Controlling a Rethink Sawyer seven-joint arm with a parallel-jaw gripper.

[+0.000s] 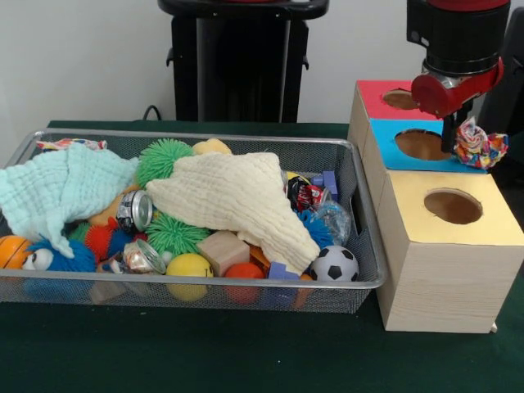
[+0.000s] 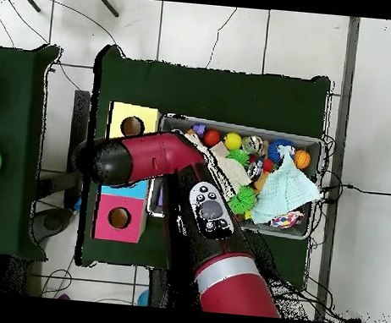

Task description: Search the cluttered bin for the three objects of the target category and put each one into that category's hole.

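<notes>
Care is needed: the gripper (image 1: 460,135), pinching a crumpled wrapper at upper right, should centre over the blue box's hole (image 1: 421,144) before letting go.

Cream cloth (image 1: 237,201) over toys (mint cloth (image 1: 61,190) left); soccer ball (image 1: 334,264), perhaps foam.

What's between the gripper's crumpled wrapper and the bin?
Front view: the blue-topped box section with its hole sits between the crumpled wrapper under the gripper and the bin.
</notes>
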